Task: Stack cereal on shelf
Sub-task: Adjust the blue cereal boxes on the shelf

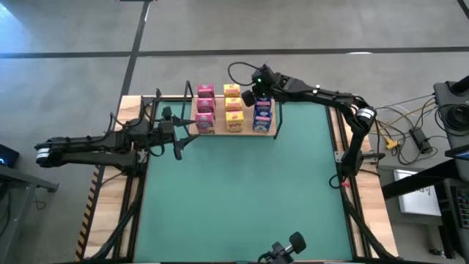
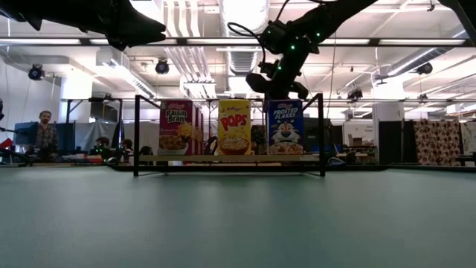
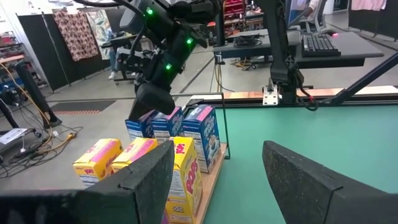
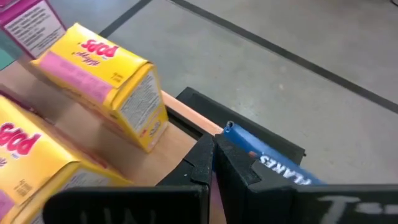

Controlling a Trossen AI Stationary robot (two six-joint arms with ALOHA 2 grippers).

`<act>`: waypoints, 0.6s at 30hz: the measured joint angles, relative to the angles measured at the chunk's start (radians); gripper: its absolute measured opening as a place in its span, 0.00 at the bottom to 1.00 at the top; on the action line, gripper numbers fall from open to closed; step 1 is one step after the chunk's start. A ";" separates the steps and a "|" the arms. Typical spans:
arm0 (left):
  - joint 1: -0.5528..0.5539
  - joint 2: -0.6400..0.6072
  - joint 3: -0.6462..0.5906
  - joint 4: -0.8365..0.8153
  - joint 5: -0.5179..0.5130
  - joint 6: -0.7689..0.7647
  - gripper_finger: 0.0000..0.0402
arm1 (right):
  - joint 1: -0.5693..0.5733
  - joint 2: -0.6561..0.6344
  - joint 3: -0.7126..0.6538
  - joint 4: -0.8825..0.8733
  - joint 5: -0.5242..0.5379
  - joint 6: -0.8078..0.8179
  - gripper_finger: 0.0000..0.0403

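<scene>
We see right gripper (image 1: 256, 94) clenched tight over far end of blue cereal row (image 1: 263, 114), fingers (image 4: 214, 163) pressed together just beside top edge of rearmost blue box (image 4: 273, 163). Shelf (image 1: 221, 130) sits at far edge of green mat (image 1: 242, 191), holding pink row (image 1: 205, 107) left, yellow row (image 1: 234, 108) centre, blue right. Left gripper (image 1: 178, 130) hangs released, left of shelf, gripping nothing.

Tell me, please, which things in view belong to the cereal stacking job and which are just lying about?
Job:
- pink boxes
- yellow boxes
- blue boxes
- shelf
- right end effector, shut above the blue boxes
- left end effector, open beside the shelf

Lying about:
- green mat
- cables off the table
</scene>
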State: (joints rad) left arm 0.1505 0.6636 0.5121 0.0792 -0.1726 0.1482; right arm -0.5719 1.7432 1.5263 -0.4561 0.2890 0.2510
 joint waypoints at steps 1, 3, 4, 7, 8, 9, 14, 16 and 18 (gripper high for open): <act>0.000 0.000 0.000 0.000 0.000 0.000 0.57 | 0.001 0.000 0.000 0.000 0.000 0.000 0.02; 0.000 0.000 0.000 0.000 0.000 -0.001 0.57 | 0.001 0.000 0.000 0.000 0.000 0.000 0.02; 0.000 0.000 0.000 0.000 0.000 -0.004 0.57 | 0.001 0.000 0.000 -0.001 0.000 -0.001 0.02; 0.000 0.000 0.000 0.000 0.000 -0.007 0.57 | 0.000 -0.001 0.000 -0.002 0.001 -0.008 0.02; 0.000 0.000 0.000 0.000 0.000 -0.008 0.57 | 0.000 -0.002 0.000 -0.001 0.002 -0.008 0.02; 0.000 0.000 0.000 0.000 0.000 -0.008 0.57 | 0.000 -0.002 0.000 0.003 0.001 -0.007 0.02; 0.000 0.000 0.000 0.000 0.000 -0.008 0.57 | -0.002 -0.002 -0.001 0.021 0.001 -0.007 0.02; 0.000 0.000 0.000 0.000 0.000 -0.008 0.57 | -0.003 -0.003 -0.001 0.024 0.001 -0.007 0.02; 0.000 0.000 0.000 0.000 0.000 -0.008 0.57 | -0.003 -0.005 -0.001 0.024 0.001 -0.007 0.02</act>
State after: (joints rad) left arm 0.1505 0.6640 0.5121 0.0795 -0.1726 0.1398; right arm -0.5747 1.7381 1.5257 -0.4318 0.2897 0.2443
